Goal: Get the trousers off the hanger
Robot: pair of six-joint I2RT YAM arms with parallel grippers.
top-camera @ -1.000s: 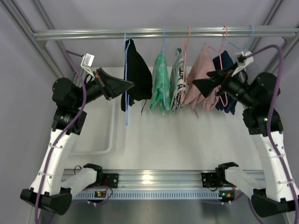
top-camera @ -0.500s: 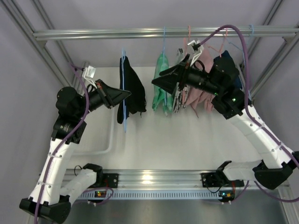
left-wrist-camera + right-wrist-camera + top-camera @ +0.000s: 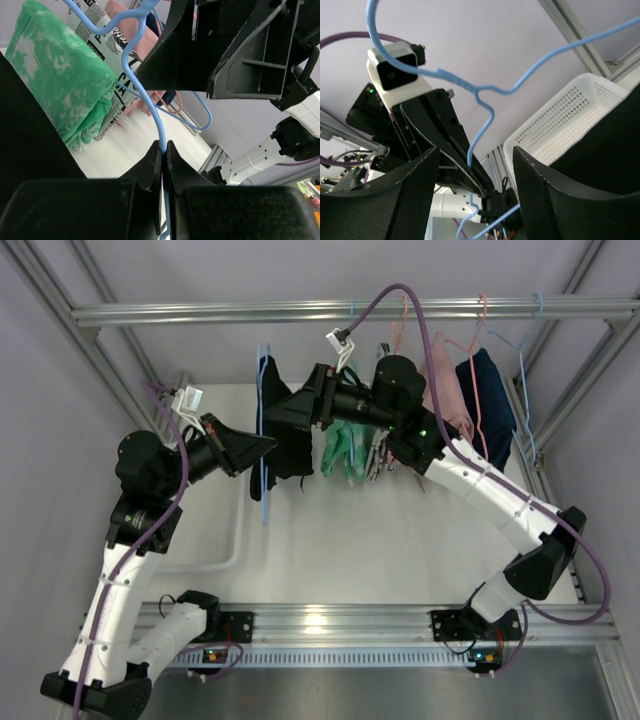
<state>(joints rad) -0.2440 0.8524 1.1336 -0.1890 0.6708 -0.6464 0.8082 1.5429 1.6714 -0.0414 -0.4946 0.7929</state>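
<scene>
top view: my left gripper sits left of centre, clamped on the thin light-blue wire hanger. left wrist cam confirms it – both fingertips are pressed on the wire w/ no gap. the folded black trousers hang on that hanger just right of the wire, centre-left of frame, below the silver metal rail. my right gripper reaches in from the right at the top of the trousers. in its wrist cam the jaws stand apart w/ the hanger wire running between them and black cloth filling the right edge – nothing gripped. a white plastic mesh basket shows at mid-right there. right of the trousers in the top view hang a mottled green garment, a newsprint-pattern garment, a pink garment and a navy garment.
</scene>
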